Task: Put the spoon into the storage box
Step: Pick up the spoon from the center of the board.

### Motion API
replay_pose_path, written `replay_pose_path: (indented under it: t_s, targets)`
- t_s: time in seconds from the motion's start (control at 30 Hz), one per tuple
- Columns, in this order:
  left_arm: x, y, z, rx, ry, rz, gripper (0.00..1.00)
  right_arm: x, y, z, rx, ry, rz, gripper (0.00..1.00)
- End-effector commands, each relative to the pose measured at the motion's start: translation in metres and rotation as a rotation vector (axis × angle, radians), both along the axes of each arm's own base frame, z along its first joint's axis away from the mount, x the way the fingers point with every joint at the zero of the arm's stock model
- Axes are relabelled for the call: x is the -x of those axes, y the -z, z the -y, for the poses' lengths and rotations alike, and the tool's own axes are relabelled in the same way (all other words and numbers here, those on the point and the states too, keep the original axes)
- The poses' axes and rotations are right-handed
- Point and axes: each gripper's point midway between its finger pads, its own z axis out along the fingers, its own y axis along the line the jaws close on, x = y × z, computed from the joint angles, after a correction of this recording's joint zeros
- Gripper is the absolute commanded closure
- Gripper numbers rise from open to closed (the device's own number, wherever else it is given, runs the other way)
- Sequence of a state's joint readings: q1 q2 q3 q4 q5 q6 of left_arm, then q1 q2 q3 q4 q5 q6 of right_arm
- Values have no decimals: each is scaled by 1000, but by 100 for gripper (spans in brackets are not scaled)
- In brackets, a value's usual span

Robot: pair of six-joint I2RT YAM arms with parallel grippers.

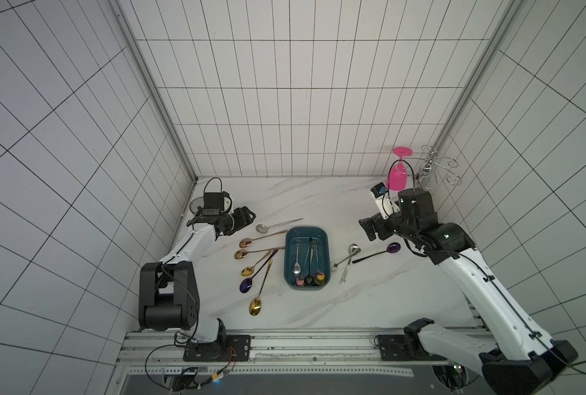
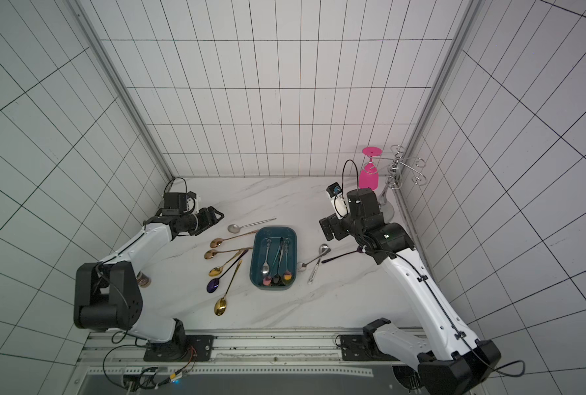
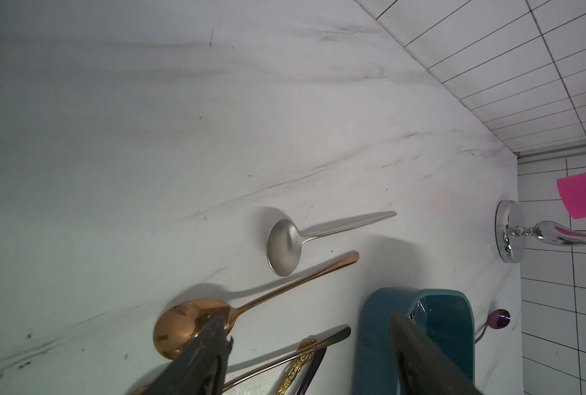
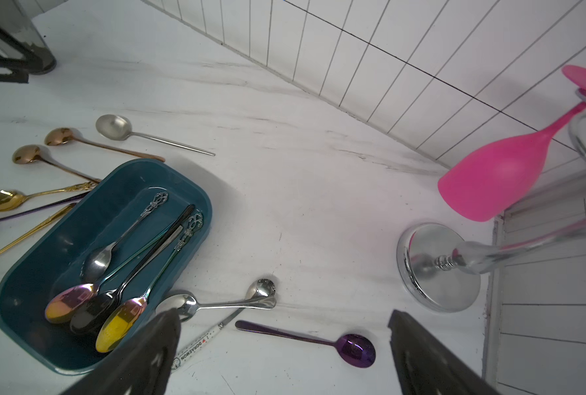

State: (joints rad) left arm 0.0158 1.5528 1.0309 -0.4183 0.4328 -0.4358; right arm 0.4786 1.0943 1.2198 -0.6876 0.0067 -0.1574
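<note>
Left jaws hang spread and empty near the rose-gold spoon (image 3: pixel 250 304), which lies flat on the desk (image 1: pixel 319 307) at ten o'clock of the storage box (image 1: pixel 307 231). Right jaws are spread too, holding nothing. The spoon looks light, stiff and slick, so it is probably best pinched across its thin handle near mid-length.

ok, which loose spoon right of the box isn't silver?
The purple spoon, bowl end farthest from the storage box; the silver spoons beside it lie crossed.
</note>
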Motion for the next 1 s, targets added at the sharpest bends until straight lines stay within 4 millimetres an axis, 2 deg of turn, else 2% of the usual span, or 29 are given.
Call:
replay_pose_path:
  t_s: [0.0, 0.17, 0.47, 0.97]
  targets:
    - [-7, 9, 8, -3, 2, -8, 27, -6, 1, 27, -57, 167, 10, 2]
    - [-14, 31, 15, -5, 4, -67, 33, -3, 2, 44, -125, 243, 0, 1]
    - [-29, 62, 17, -25, -1, -184, 46, 3, 5, 56, -131, 278, 28, 1]
    - [-33, 95, 20, -36, -2, -293, 64, 7, 6, 59, -128, 273, 47, 1]
